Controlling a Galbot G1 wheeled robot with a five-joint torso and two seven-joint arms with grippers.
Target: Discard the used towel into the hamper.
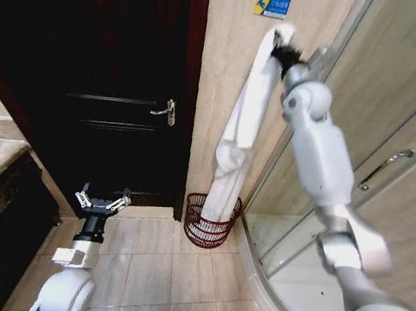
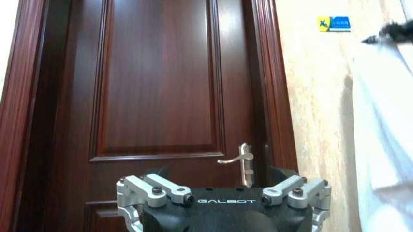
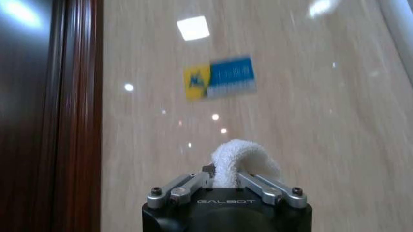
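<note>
My right gripper (image 1: 281, 53) is raised high against the tiled wall, fingers pinched tight on the top end of the white towel (image 1: 244, 121), just below the blue and yellow sign (image 1: 273, 3). The towel hangs straight down the wall, its lower end dipping into the hamper (image 1: 210, 220), which sits on the floor in the corner between the dark wooden door (image 1: 119, 67) and the glass shower enclosure (image 1: 370, 152). My left gripper (image 1: 102, 201) is parked low in front of the door, fingers spread wide with nothing between them.
</note>
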